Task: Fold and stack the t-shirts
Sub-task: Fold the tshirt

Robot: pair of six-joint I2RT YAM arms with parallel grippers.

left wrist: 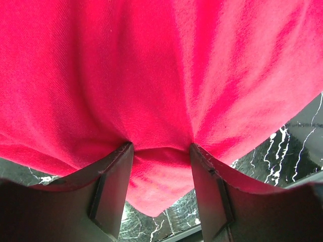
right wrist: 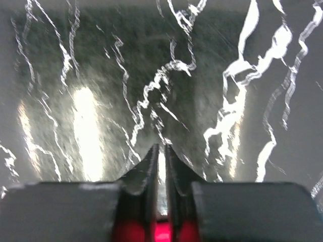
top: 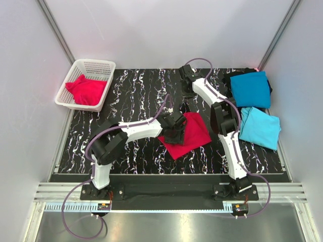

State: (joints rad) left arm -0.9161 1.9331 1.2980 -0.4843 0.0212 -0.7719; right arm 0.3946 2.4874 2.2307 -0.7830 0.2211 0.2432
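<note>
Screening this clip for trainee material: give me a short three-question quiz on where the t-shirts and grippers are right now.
1. True or false: the white basket holds a yellow t-shirt.
2. Which gripper is at the folded red t-shirt mid-table? A) left B) right
3. How many t-shirts lie outside the basket?
Key: 1 false, it holds a crumpled red t-shirt. 2 A, the left gripper. 3 four: the folded red one, the teal t-shirt, the sky-blue t-shirt and a black one.
</note>
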